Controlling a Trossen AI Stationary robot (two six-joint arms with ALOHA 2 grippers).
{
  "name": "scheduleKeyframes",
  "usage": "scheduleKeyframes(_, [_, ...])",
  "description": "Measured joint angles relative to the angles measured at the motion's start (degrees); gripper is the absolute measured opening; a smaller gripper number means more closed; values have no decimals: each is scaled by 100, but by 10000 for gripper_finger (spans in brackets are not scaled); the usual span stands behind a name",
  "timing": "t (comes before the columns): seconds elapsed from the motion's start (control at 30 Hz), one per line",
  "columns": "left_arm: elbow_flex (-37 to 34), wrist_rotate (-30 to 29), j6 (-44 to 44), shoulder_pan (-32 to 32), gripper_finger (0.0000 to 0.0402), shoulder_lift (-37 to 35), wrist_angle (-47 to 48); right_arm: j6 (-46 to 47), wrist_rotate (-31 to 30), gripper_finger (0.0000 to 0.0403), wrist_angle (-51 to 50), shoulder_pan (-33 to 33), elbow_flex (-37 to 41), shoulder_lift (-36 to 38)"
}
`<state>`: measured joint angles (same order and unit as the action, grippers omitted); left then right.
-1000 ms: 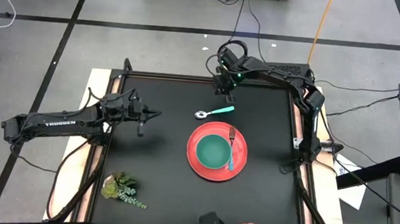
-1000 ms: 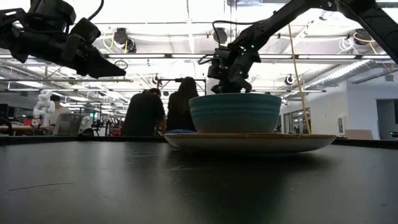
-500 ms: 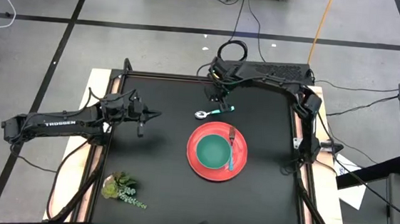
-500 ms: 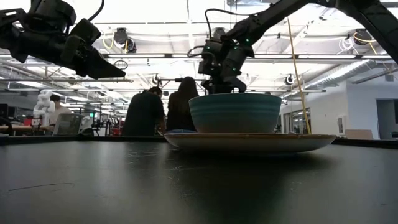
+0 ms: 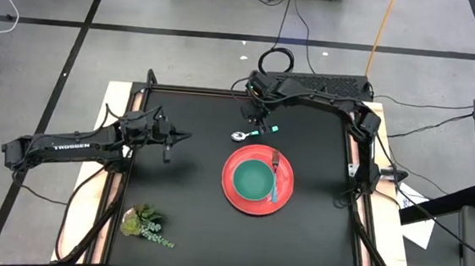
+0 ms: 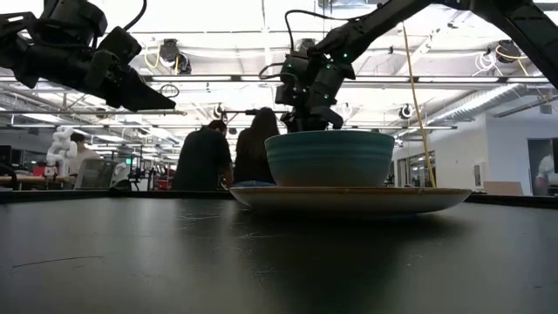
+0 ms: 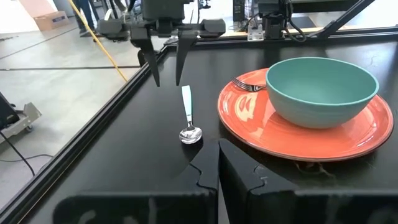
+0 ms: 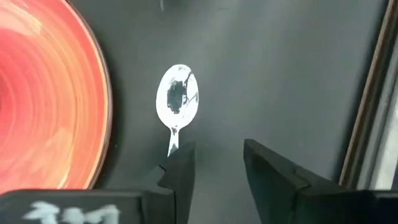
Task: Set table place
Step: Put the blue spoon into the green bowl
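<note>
The red plate [image 5: 257, 180] is seen lying flat on the black table [image 5: 189, 214], slightly right of its middle, with the teal-green bowl [image 5: 252, 179] set upright inside it. The blue-handled fork [image 5: 276, 177] is laid on the plate's right part, just beside the bowl, its tines pointing toward the far edge. The teal-handled spoon [image 5: 251, 133] is found flat on the table just beyond the plate's far rim, apart from the plate, its shiny bowl end to the left and its handle running right. The right gripper [image 5: 258, 118] is held over the spoon's handle, reached in from the far right corner; its fingers [image 8: 180, 168] are seen spread apart, with the handle lying near them and passing out of sight behind one, and nothing is pinched between them. Whether the fingertips touch the table cannot quite be told, though in the left wrist view they appear to hang just above it. The left gripper [image 5: 179, 135] is held above the left part of the table, well apart from the plate, its fingers [image 7: 239, 171] pressed together on nothing. A leafy green sprig [image 5: 145, 224] is seen near the table's near left corner. Two people [image 6: 228, 153] are visible in the room beyond the table.
</note>
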<state>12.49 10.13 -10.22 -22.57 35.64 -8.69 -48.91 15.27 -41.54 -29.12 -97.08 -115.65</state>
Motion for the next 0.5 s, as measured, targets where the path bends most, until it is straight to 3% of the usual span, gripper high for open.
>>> scheduleKeyframes(0.5, [0,0,-5,-1,15,9,83,314,577,132,-373,-2,9,-366])
